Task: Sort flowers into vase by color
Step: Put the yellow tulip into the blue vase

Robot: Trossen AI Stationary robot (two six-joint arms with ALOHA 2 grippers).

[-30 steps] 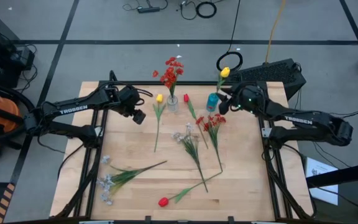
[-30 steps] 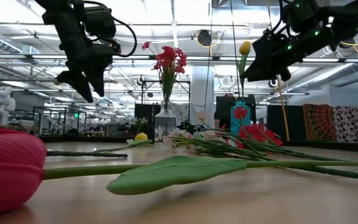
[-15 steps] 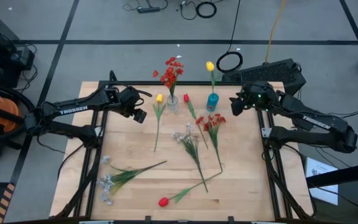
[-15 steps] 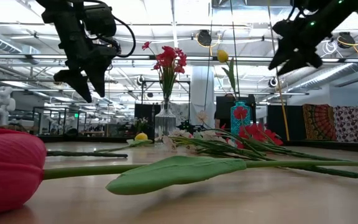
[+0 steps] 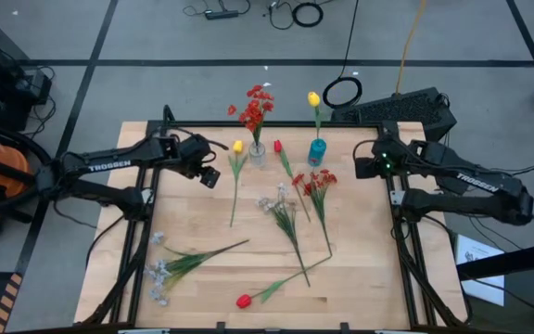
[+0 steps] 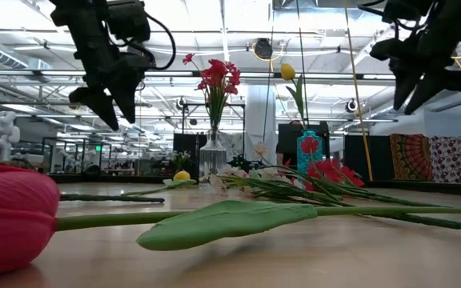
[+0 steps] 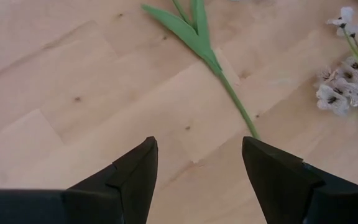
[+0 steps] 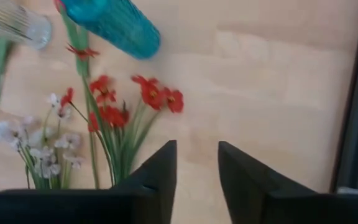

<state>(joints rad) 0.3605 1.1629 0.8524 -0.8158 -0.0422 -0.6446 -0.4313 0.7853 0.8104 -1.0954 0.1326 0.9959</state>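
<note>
High view first: your right gripper (image 5: 363,168) hangs well to the right of the teal vase (image 5: 317,150), holding nothing, and your left gripper (image 5: 209,175) waits beside the loose yellow tulip (image 5: 237,147) lying by the clear vase (image 5: 257,152). The risk, as you judge it, is a sideways sweep from the right gripper clipping the teal vase and tipping it. The teal vase holds one yellow tulip (image 5: 313,98); the clear vase holds a red cluster (image 5: 257,105). Low view: both vases stand upright beyond the red flowers (image 6: 330,174) lying on the table (image 6: 310,256), with both grippers raised well above it. Left wrist view: your fingers (image 7: 132,174) are spread wide and empty over bare wood, a green stem (image 7: 229,93) ahead of them and a white spray (image 7: 347,93) off to one side. Right wrist view: your fingers (image 8: 160,171) stand a little apart, gripping nothing, with the red cluster and a white spray (image 8: 39,146) just ahead.
</note>
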